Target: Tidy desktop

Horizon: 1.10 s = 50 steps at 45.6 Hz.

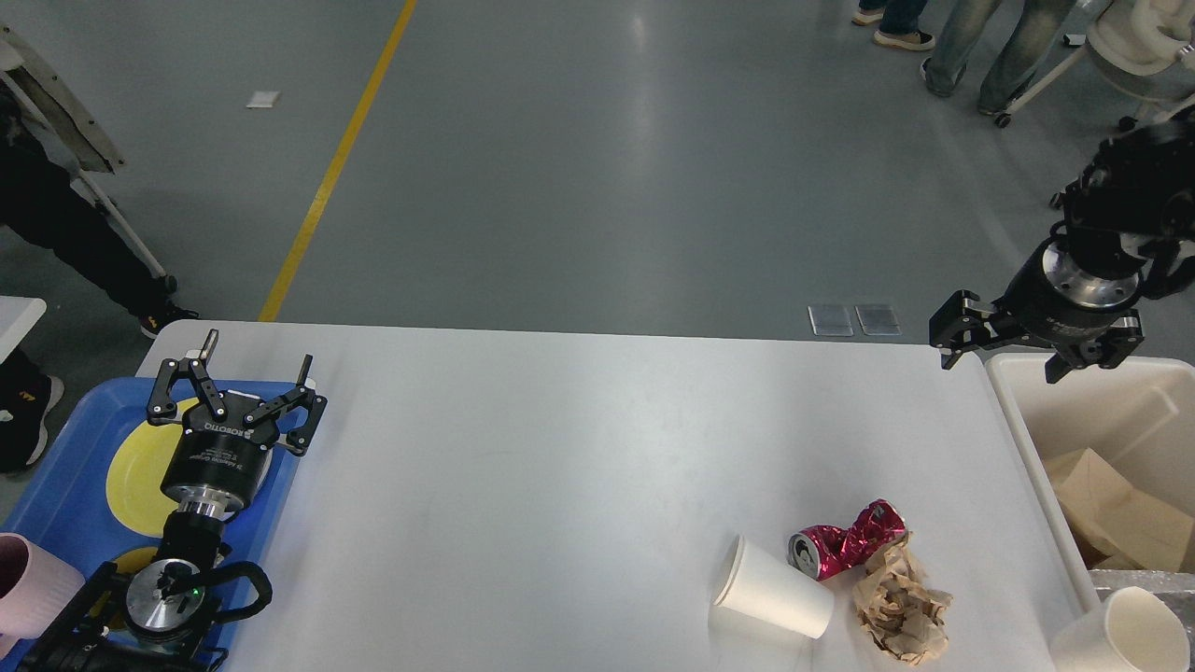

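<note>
The white desktop carries three pieces of litter near its front right: a white paper cup lying on its side, a crushed red can and a wad of crumpled brown paper, all touching or nearly so. My right gripper hangs open and empty, high over the table's far right corner, well behind the litter. My left gripper rests open and empty at the table's left edge, over the blue tray.
A cream bin stands off the table's right edge, holding cardboard and a white cup. The blue tray at left holds a yellow plate and a pink cup. People stand on the floor beyond.
</note>
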{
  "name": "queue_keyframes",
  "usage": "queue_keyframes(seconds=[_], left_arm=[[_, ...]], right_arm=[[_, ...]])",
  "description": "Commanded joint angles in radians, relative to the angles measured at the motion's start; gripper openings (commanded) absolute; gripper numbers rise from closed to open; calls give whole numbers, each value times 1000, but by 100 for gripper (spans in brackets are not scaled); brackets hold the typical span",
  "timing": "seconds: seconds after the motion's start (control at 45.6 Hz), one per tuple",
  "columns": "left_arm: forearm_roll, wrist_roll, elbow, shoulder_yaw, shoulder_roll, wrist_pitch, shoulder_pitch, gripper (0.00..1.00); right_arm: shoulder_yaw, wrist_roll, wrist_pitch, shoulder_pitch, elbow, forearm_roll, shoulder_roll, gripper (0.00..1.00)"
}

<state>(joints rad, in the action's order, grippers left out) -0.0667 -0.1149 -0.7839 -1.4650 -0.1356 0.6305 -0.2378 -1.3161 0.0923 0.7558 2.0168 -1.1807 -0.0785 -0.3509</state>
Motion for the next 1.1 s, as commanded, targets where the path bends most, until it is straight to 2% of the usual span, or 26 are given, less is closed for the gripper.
queue_keyframes(seconds=[0.0, 0.132, 0.219, 1.074], left_arm=[[1, 0, 0, 0, -1, 0, 0, 97], [-1, 0, 0, 0, -1, 0, 0, 97], [1, 0, 0, 0, -1, 0, 0, 97], [1, 0, 0, 0, -1, 0, 0, 97]], right_arm=[[-14, 1, 40, 219, -256, 3, 3, 100], [-26, 1, 50, 417, -421, 3, 0, 100], [-40, 1, 50, 474, -459, 5, 1, 100], [-46, 1, 82, 477, -450, 52, 9, 100]])
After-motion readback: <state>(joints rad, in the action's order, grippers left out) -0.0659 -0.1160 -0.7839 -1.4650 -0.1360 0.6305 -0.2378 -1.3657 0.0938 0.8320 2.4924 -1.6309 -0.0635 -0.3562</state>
